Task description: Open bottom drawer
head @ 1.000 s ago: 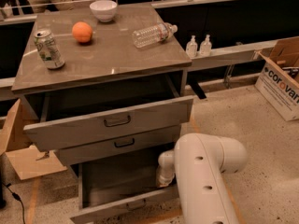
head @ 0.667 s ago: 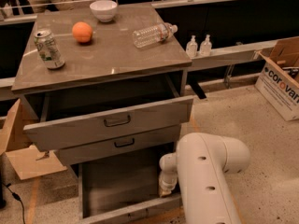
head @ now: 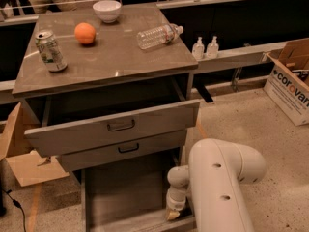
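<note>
The grey cabinet point(head: 111, 62) has three drawers. The bottom drawer point(head: 123, 195) is pulled far out toward me, and its deep grey tray shows. Its front panel lies at the bottom edge of the view, and its handle is out of sight. The tall top drawer point(head: 113, 127) stands well open. The middle drawer point(head: 120, 150) is shut. My white arm point(head: 219, 187) comes in from the lower right. My gripper point(head: 172, 213) reaches down at the right front corner of the bottom drawer, mostly hidden behind the wrist.
On the cabinet top stand a can point(head: 49, 50), an orange point(head: 85, 33), a white bowl point(head: 107, 10) and a lying plastic bottle point(head: 157, 35). Two small bottles point(head: 205, 47) stand on a ledge to the right. A cardboard box point(head: 292, 83) stands at the right, and flat cardboard point(head: 21, 153) lies at the left.
The bottom drawer has slid further out toward me. My gripper and wrist have moved back with its front right corner.
</note>
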Tool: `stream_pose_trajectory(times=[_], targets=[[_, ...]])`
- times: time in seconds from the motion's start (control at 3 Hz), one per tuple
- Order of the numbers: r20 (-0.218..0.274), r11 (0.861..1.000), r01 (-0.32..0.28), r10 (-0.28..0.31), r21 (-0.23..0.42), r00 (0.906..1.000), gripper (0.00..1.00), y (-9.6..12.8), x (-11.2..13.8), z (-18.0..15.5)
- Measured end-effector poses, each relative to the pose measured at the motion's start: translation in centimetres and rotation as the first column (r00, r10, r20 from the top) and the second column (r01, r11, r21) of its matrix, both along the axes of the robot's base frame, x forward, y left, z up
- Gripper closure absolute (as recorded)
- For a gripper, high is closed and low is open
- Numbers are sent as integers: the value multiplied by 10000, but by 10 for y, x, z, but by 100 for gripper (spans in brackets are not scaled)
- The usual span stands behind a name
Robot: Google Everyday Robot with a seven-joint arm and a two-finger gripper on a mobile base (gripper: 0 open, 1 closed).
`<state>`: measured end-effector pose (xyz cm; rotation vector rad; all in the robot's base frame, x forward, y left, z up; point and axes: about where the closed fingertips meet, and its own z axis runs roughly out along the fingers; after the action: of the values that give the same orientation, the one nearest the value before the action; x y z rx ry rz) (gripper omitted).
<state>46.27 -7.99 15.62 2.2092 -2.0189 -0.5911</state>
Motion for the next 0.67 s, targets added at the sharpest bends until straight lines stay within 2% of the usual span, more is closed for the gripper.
stream_pose_trajectory(times=[0.33, 0.67], targets=[[398, 9956, 873, -860, -339, 9955, 100, -16, 0, 15], [2107, 9845, 1573, -1379, -781, 9678, 100, -50, 29, 56]])
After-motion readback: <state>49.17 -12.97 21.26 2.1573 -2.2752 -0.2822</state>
